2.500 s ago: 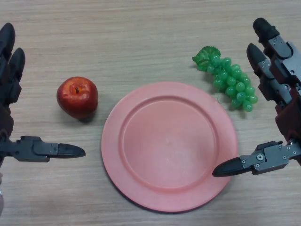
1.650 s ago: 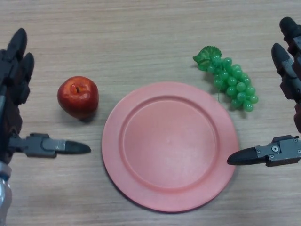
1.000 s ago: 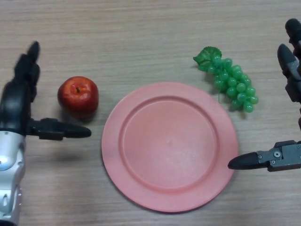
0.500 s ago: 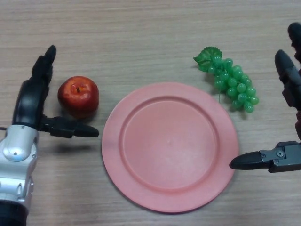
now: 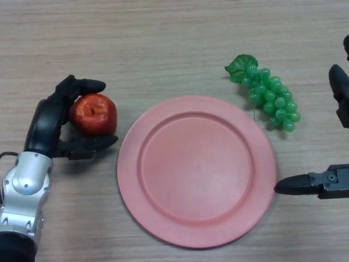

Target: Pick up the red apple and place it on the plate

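The red apple (image 5: 96,113) sits on the wooden table left of the pink plate (image 5: 196,169). My left hand (image 5: 48,121) is curled round the apple: its fingers wrap over the far side and its thumb lies along the near side. The apple is tilted a little, stem toward the hand. The plate holds nothing. My right hand (image 5: 327,183) shows at the right edge, fingers straight and spread, holding nothing, just right of the plate's rim.
A bunch of green grapes (image 5: 268,97) with a leaf lies beyond the plate's far right rim, close to the right hand's fingers.
My left hand moved in toward the apple and closed its fingers and thumb round it; the apple tilted slightly. My right hand drew back toward the right edge.
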